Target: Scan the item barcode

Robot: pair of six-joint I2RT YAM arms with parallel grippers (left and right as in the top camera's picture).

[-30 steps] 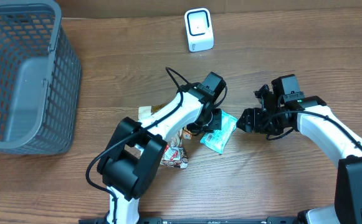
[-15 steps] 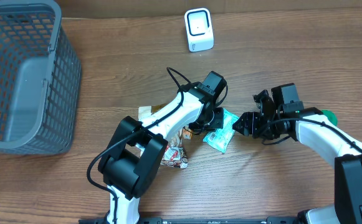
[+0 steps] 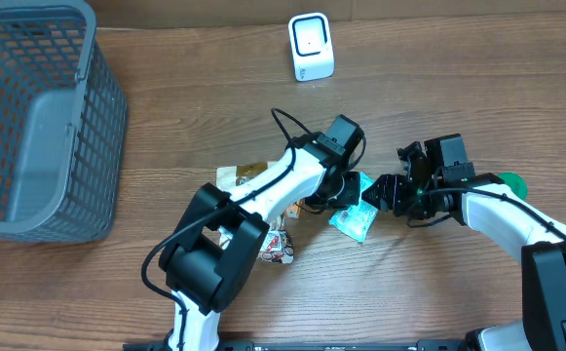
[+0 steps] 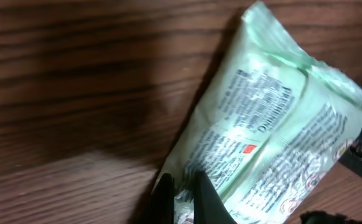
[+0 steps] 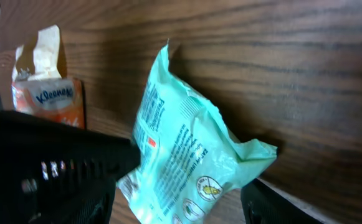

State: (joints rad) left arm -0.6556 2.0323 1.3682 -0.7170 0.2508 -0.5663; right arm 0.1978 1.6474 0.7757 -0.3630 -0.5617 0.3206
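Observation:
The item is a pale green printed packet lying on the wooden table between my two arms. My left gripper is shut on the packet's edge; in the left wrist view its two dark fingertips pinch the wrapper. My right gripper stands open at the packet's other end. In the right wrist view the packet lies between the fingers of that gripper. No barcode shows on the visible side. The white scanner stands at the back of the table.
A grey mesh basket fills the far left. A Kleenex pack and a small printed wrapper lie beside the left arm. A green object peeks out behind the right arm.
The left arm has carried the green packet to the right, toward the right gripper. The right gripper has shifted slightly left and its jaws have narrowed a little.

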